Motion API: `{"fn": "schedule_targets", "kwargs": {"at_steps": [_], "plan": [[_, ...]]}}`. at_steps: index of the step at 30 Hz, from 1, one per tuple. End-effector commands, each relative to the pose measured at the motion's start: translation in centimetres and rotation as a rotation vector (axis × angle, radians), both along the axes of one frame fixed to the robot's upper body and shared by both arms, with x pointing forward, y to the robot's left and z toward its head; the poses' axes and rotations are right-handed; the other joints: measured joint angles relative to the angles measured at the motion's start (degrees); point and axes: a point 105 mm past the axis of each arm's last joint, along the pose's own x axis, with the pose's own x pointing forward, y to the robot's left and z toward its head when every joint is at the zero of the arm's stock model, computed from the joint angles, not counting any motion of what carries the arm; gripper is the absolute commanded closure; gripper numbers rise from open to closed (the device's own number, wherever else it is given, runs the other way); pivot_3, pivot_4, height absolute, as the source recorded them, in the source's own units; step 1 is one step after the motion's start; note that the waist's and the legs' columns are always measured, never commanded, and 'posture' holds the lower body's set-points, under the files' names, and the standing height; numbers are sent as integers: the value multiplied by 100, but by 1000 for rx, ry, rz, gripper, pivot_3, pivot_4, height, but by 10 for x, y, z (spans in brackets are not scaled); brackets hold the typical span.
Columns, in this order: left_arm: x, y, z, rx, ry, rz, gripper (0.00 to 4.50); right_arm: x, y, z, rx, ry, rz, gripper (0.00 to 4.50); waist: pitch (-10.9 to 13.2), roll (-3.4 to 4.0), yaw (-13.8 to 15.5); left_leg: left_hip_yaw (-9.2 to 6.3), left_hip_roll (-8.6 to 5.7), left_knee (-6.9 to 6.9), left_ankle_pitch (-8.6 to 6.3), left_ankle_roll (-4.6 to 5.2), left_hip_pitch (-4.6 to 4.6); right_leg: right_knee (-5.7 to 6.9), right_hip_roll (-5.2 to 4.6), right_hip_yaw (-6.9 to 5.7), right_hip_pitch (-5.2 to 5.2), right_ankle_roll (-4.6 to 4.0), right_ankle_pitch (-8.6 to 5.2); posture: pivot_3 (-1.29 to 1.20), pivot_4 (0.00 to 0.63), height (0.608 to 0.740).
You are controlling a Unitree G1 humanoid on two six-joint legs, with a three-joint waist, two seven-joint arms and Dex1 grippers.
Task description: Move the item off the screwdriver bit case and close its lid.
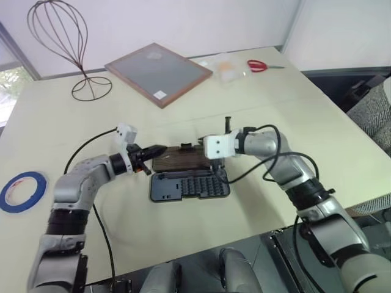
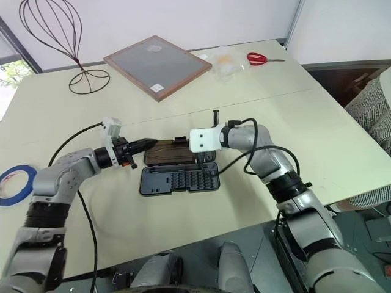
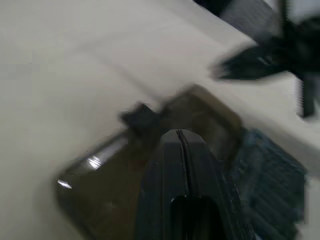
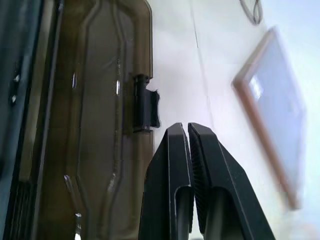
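Case: we see the screwdriver bit case (image 1: 189, 185) open, mid-table.
Lid: the lid (image 1: 181, 158) flat.
Tools: left tool (image 1: 160, 149) and right tool (image 4: 188, 131) clenched, empty.
Tape: the item (image 1: 22, 191) at the table's left edge.

Both arms are built of silver-grey segments with black joints and black forearm cuffs. A white, boxy camera housing sits at each wrist, and a thin black cable loops loosely from each housing back along the arm. The left gripper (image 1: 160, 149) and right gripper (image 4: 188, 131) each have two slim, tapering black fingers.
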Motion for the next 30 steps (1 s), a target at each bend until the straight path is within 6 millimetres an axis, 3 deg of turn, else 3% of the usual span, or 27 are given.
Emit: {"fn": "schedule_targets", "kwargs": {"at_steps": [1, 6, 10, 13, 16, 30], "plan": [[-20, 0, -4, 47, 26, -100, 4500, 14, -7, 15, 66, 48, -55, 4399, 1, 1, 12, -2, 0, -5, 0, 0, 2, 0, 0, 1, 0, 0, 0, 0, 150, 740], [-41, 5, -17, 116, 83, -174, 4500, 26, -7, 7, 107, 169, -97, 4399, 2, 2, 24, -7, 0, -4, 0, 0, -3, -2, 0, -1, -1, 0, 0, 0, 150, 740], [-43, 4, -23, 136, 86, -175, 4500, 32, -6, 5, 105, 201, -105, 4399, 2, 3, 30, -9, 0, -4, 0, 0, -3, -1, 0, 0, 0, 0, 0, 0, 150, 740], [-43, 1, -28, 139, 87, -175, 4500, 36, -8, 4, 88, 200, -110, 3530, 2, 3, 15, -7, -1, -5, 0, 0, -2, -2, 0, 0, -2, 0, 0, 0, 150, 740], [-43, -1, -31, 139, 88, -172, 4500, 41, -8, 5, 79, 202, -114, 2047, 3, 3, 10, -6, 0, -6, 0, 0, -2, -1, 0, 0, -3, 0, 0, 0, 150, 740], [-46, -4, -42, 160, 89, -177, 4500, 42, 7, -5, 32, 408, -73, 2047, 2, 4, 8, -7, 0, -6, 0, 0, 0, 0, 0, 0, -3, 0, 0, 0, 150, 740]]}}
